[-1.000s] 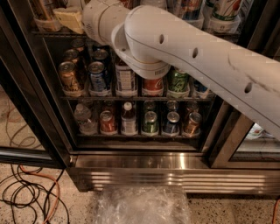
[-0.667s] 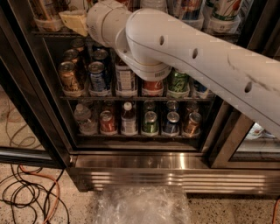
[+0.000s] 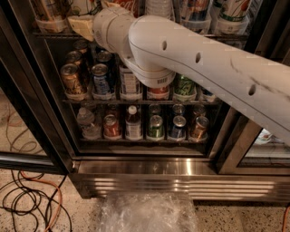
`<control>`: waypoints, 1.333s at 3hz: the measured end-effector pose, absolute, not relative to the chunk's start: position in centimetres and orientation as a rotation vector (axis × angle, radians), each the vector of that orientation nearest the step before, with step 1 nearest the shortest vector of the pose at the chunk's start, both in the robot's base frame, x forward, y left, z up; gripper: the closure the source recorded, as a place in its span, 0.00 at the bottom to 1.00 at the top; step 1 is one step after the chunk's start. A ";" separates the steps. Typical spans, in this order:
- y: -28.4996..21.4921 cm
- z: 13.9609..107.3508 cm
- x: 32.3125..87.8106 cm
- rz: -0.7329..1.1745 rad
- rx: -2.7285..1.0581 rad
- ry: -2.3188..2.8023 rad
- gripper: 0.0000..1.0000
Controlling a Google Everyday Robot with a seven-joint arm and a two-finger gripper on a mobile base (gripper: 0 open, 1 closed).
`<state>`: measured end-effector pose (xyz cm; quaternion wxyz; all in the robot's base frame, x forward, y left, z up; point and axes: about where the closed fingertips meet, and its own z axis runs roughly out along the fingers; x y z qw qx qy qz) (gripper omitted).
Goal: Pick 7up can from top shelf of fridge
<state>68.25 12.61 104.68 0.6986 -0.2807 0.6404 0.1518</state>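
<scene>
**Robot reaches for a drink.** A white arm (image 3: 204, 63) slants up from the lower right across the front of the fridge (image 3: 181, 170). It carries the gripper (image 3: 81, 26) to the height of the top shelf (image 3: 226, 37), at the upper left of the view. The arm is held high and crosswise, apparently because the target row sits above the racks of smaller cans (image 3: 97, 79) and bottles (image 3: 132, 122) that it passes in front of.

Only the tan tip of the gripper shows past the arm's end. It is partly open, and nothing can be seen held in it.

The 7up can (image 3: 235, 10), judged to be the pale white-and-green one, stands upright in a translucent tub (image 3: 226, 26) at the far right of the same shelf. It is well apart from the gripper. The tubs and the shelf's front rail (image 3: 54, 34) look meant to keep the drinks upright and in rows.

The pick is not yet made; the gripper would need to travel right along the shelf to reach the can. Cables (image 3: 27, 199) and a sheet of clear plastic (image 3: 145, 213) lie on the floor below.
</scene>
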 end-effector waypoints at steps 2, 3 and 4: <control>13.3 105.4 68.3 0.346 -0.629 1.417 0.22; 14.7 107.0 68.9 0.361 -0.644 1.382 0.21; 16.1 108.5 69.2 0.377 -0.673 1.344 0.40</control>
